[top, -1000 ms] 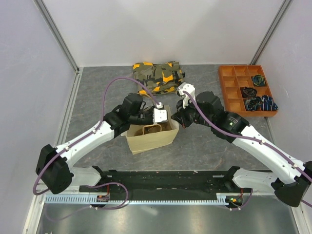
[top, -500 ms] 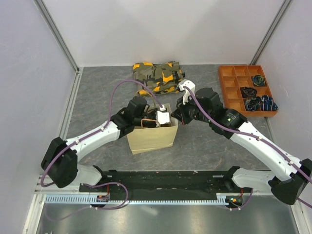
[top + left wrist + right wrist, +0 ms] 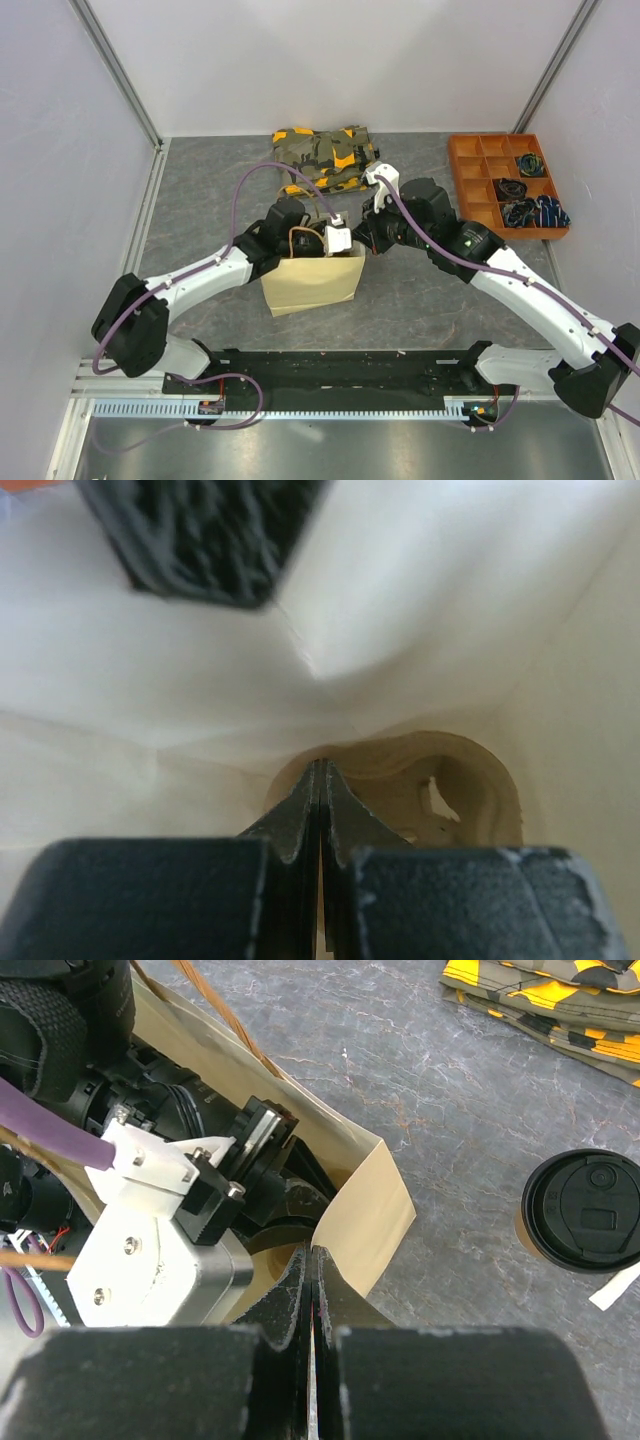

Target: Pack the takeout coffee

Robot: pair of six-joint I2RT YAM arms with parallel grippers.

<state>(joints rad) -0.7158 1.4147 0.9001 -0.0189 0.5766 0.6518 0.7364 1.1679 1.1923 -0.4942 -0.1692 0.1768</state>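
On the bench (image 3: pixel 450 1090), outside the paper bag (image 3: pixel 312 285), the takeout coffee (image 3: pixel 582 1210) is seen standing upright with its black lid on, near the folded camouflage cloth (image 3: pixel 325 155). The bag's rim is pinched by the right claw (image 3: pixel 311 1260), closed flat on the paper. The left claw (image 3: pixel 320 775) is shown inside the bag, fingers pressed together, above a pulp tray (image 3: pixel 470 780).
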